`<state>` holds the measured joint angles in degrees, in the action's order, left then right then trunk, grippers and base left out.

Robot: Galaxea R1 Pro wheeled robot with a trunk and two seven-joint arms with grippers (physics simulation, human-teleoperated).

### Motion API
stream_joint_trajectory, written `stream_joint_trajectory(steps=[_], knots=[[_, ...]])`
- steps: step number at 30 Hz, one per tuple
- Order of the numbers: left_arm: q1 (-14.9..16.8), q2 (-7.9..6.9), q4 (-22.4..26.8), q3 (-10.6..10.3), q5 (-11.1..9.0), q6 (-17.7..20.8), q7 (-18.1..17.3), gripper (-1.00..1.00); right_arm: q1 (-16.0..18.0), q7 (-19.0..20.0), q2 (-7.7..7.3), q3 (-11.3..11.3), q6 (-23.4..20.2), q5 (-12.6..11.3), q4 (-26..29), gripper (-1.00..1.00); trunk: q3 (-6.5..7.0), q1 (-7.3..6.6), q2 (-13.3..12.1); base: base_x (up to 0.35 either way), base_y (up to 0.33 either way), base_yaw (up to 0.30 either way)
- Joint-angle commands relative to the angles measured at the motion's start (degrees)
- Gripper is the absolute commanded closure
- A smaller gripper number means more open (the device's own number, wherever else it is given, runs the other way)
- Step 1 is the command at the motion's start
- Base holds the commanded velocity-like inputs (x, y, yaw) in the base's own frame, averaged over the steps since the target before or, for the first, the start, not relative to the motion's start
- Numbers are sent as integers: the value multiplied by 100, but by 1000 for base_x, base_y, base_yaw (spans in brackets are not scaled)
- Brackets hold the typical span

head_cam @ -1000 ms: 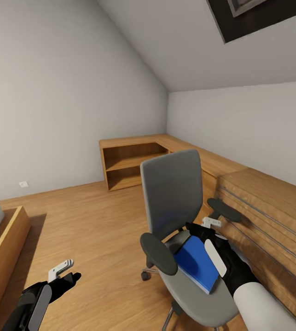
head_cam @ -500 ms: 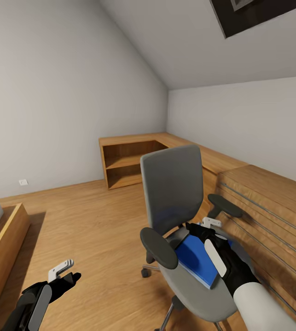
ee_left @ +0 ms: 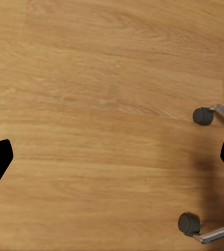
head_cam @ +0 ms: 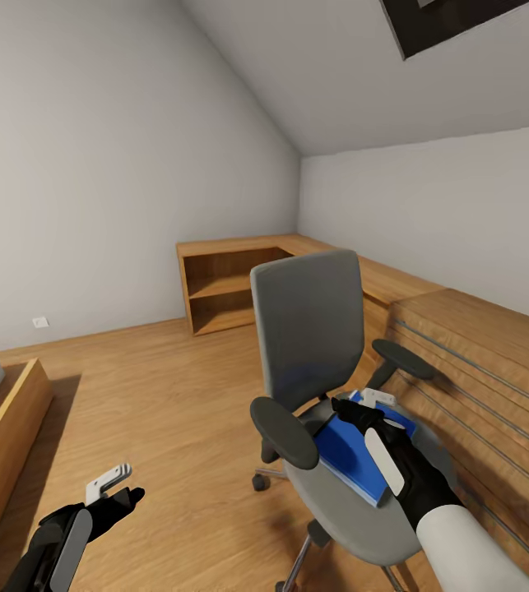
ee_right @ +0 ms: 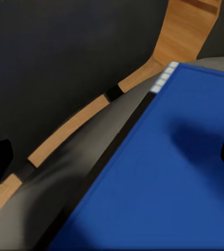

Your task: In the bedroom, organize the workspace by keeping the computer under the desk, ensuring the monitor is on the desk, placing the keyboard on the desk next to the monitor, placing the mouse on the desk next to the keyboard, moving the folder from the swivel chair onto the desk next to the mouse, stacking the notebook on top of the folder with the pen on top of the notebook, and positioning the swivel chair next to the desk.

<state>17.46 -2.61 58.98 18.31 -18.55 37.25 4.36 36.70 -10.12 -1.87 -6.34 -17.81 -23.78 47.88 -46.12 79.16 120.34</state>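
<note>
We see the swivel chair (head_cam: 330, 395) under our right claw (head_cam: 373, 403). The blue folder (head_cam: 354, 456) lies flat on its seat, right below that claw, whose fingers are spread wide and hold nothing. Our left claw (head_cam: 112, 485) hangs spread over the wood floor (head_cam: 157, 395). If we push down, the chair may roll away on its wheels (ee_left: 202, 115). The folder could also slide off the seat.
</note>
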Motion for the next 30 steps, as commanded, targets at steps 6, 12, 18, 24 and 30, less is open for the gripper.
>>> stream_joint_trajectory(steps=[6, 12, 18, 24, 30], knots=[[3, -2, 8, 0, -61, 28, 47, -100, 3, -67, -7, -41, -26, -50, 10, -100, -114, 132, 245, 0, 0, 0], [3, -5, 22, 5, -61, 28, 47, -100, 3, -69, -7, -43, -41, -48, 10, -100, -204, 241, 445, 0, 0, 0], [3, -3, 25, 1, -61, 28, 47, -100, 3, -69, -7, -43, -53, -48, 5, -100, -204, 241, 445, 0, 0, 0], [3, -3, 25, 5, -61, 28, 47, -100, 3, -69, -7, -43, -55, -51, 3, -100, -276, 329, 606, 0, 0, 0], [3, -3, 26, 3, -61, 28, 47, -100, 3, -69, -7, -43, -61, -54, 2, -100, -383, 461, 846, 0, 0, 0]])
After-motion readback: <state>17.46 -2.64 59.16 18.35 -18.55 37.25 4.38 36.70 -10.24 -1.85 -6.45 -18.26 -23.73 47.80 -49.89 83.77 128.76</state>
